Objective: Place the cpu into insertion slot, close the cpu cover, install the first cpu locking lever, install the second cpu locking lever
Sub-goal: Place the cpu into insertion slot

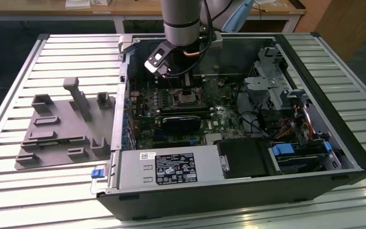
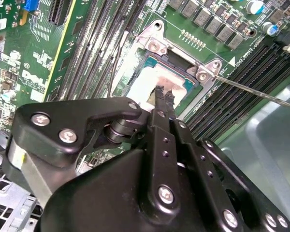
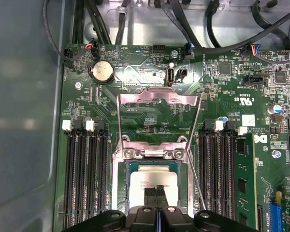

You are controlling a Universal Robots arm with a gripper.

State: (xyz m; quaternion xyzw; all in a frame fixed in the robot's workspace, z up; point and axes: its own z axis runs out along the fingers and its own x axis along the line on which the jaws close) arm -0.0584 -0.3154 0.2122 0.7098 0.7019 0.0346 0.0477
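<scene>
Green circuit board (image 3: 222,96) — dull square cpu (image 3: 152,181) in insertion slot (image 3: 118,188); gripper (image 2: 163,94) clenched above.

The cpu (image 3: 145,178) lies in the insertion slot (image 3: 119,189), under the pincer (image 3: 157,195).

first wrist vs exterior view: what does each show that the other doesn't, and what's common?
First wrist view gives: the cpu lying in the insertion slot, the cpu cover swung up open, a coin cell, and the gripper with fingertips shut together over the cpu. Exterior view gives: the whole open computer case, the power supply, and a grey fixture tray outside the case on the exterior view's left. Shared: the green motherboard and the insertion slot, which sits under the arm in the exterior view.
</scene>
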